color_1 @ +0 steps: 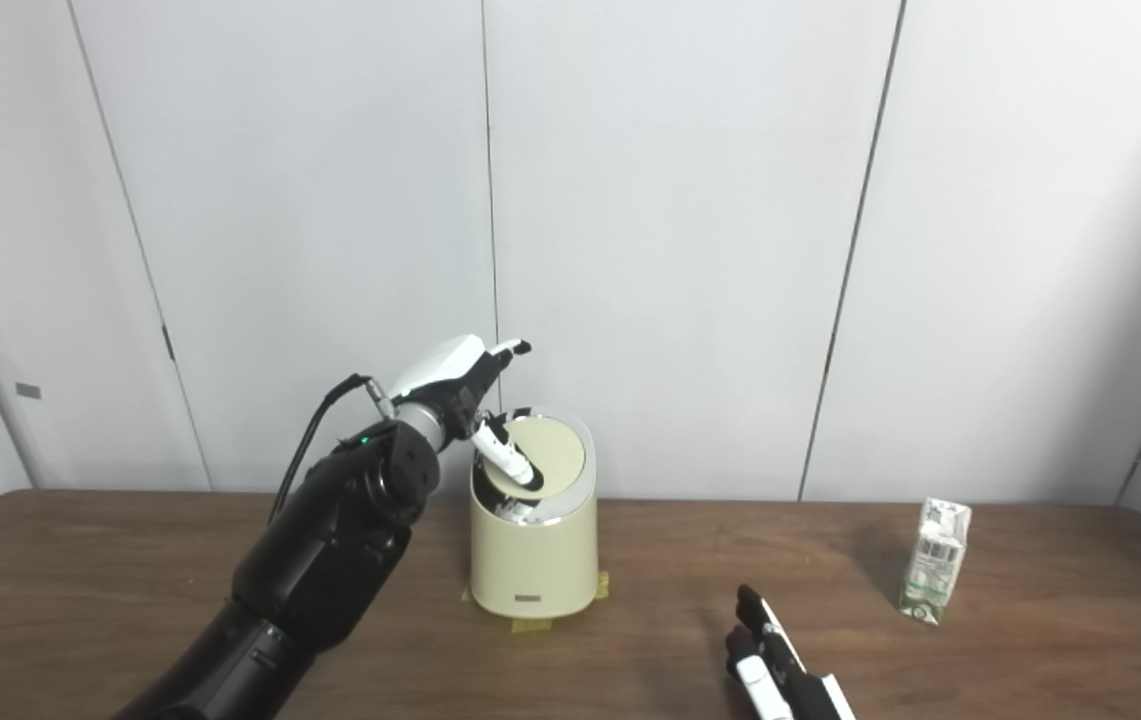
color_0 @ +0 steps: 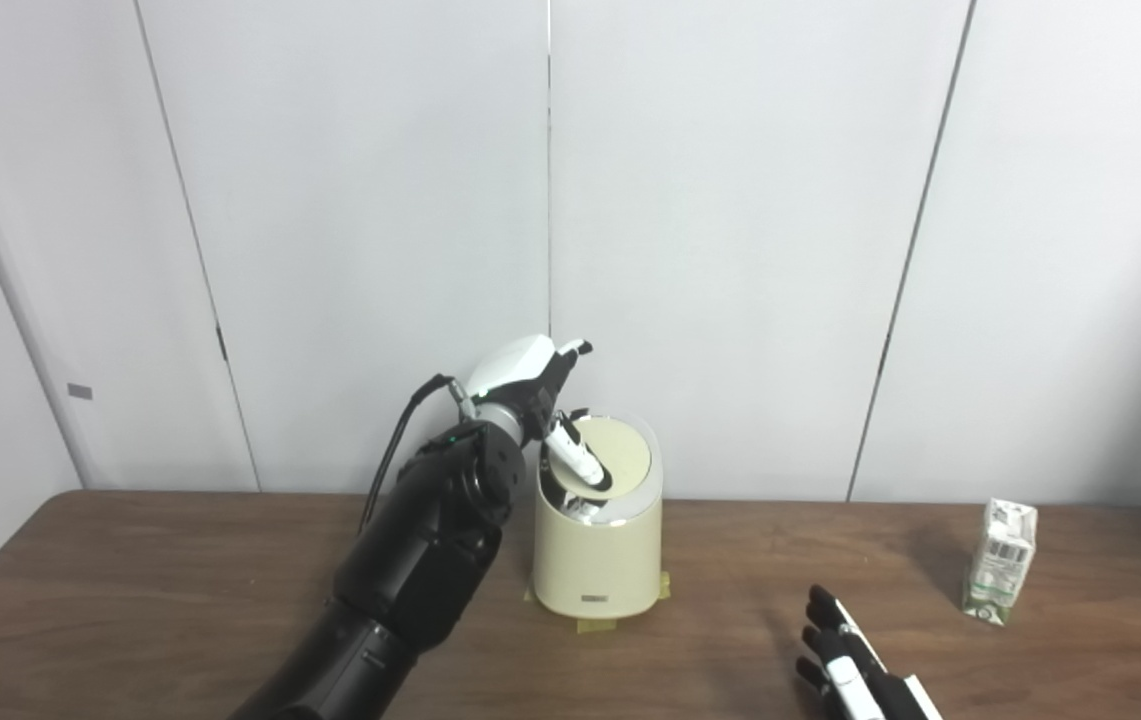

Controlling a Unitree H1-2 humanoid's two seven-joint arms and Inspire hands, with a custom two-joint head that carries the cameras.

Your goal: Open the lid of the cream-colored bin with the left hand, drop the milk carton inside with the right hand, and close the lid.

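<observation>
step: lid opening, early | left robot hand [color_0: 542, 400] fingers spread, one pressing lid [color_0: 620, 450] of bin [color_0: 598, 560], lid still shut, no gap showing | right robot hand [color_0: 845, 660] open, empty, above desk [color_0: 130, 570] | carton [color_0: 1000, 560] upright, beyond-right of it, untouched | left: drop, close

Both head cameras look forward and slightly down from above the near edge of the table [color_0: 130, 560], facing the white panelled wall [color_0: 730, 250] at middling range. The right eye sits a little to the side, so the cream-colored bin [color_1: 533, 560] lies further left in its picture. Both share the bin, the table around it and the wall behind it.
</observation>
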